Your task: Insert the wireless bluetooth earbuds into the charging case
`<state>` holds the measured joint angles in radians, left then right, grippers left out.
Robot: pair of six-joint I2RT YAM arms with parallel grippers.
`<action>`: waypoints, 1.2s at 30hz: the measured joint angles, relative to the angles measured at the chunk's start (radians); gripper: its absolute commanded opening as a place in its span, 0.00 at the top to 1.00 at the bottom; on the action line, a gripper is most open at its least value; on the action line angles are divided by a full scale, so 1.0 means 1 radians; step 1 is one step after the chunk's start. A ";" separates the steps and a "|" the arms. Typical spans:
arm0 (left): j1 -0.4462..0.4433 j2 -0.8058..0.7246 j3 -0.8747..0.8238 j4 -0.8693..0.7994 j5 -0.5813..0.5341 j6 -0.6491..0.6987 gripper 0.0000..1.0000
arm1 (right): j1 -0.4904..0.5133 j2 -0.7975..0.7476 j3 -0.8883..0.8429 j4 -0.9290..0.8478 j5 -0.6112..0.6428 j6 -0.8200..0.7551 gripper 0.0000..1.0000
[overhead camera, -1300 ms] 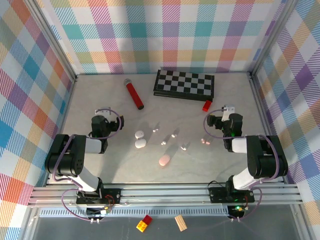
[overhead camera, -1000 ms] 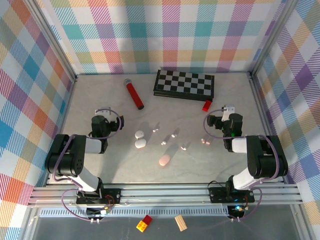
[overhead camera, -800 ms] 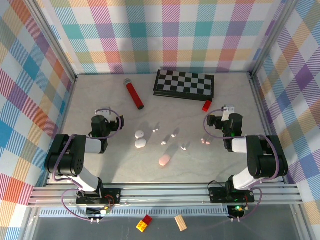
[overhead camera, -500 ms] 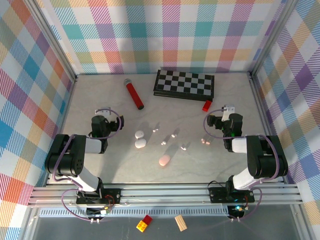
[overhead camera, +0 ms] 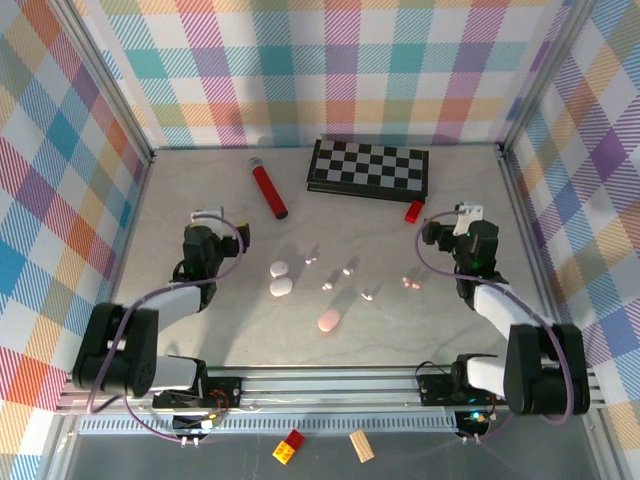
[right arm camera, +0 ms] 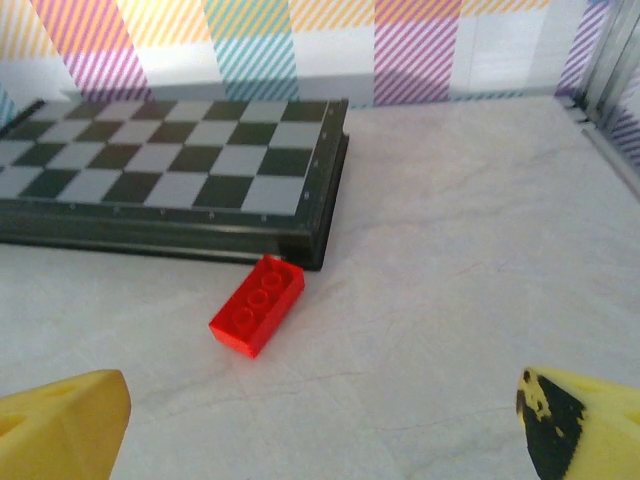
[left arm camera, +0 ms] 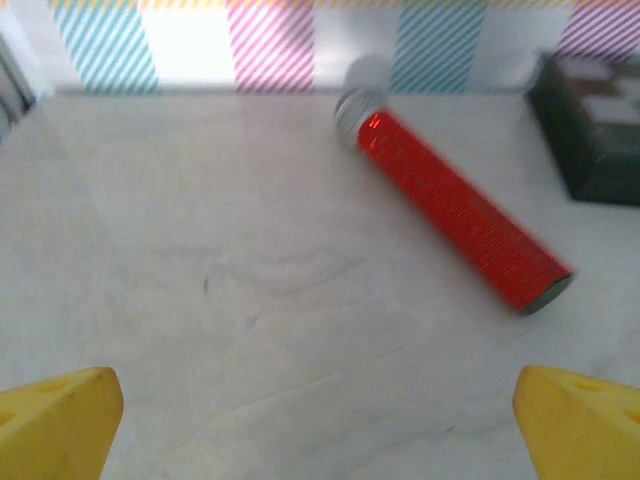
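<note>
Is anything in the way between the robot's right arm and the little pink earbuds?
No, nothing visible is in the way. Just bare table lies between the open right end effector and the two pinkish earbuds. The red brick sits farther back, by the chessboard, off that path.

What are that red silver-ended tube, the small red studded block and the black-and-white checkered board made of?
Red silver-ended tube: fine ribbed sparkle, plastic or metal, unclear. Small red studded block: glossy moulded plastic, by its shiny studs. Black-and-white checkered board: dark matt frame, probably plastic, possibly wood.
</note>
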<state>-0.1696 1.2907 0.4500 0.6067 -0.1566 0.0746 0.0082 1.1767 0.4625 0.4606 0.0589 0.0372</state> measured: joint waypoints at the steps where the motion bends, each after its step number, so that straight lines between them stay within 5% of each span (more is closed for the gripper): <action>1: -0.026 -0.039 0.004 -0.023 -0.019 0.004 0.00 | 0.000 -0.039 0.013 -0.047 -0.001 0.012 0.01; 8: -0.262 -0.267 0.010 -0.184 -0.103 0.002 0.00 | 0.000 -0.206 0.092 -0.328 -0.074 0.180 0.01; 19: -0.698 -0.463 0.009 -0.445 -0.182 -0.067 0.00 | 0.020 -0.283 0.019 -0.538 -0.402 0.484 0.01; 27: -0.968 -0.385 -0.032 -0.448 -0.246 -0.105 0.02 | 0.102 -0.361 -0.057 -0.628 -0.496 0.585 0.01; 36: -1.059 -0.151 -0.081 -0.365 -0.233 -0.146 0.03 | 0.151 -0.368 -0.075 -0.657 -0.506 0.622 0.01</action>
<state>-1.2285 1.1400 0.3691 0.2417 -0.3897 -0.0719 0.1596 0.8085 0.3878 -0.1967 -0.4469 0.6590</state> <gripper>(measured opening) 0.976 0.990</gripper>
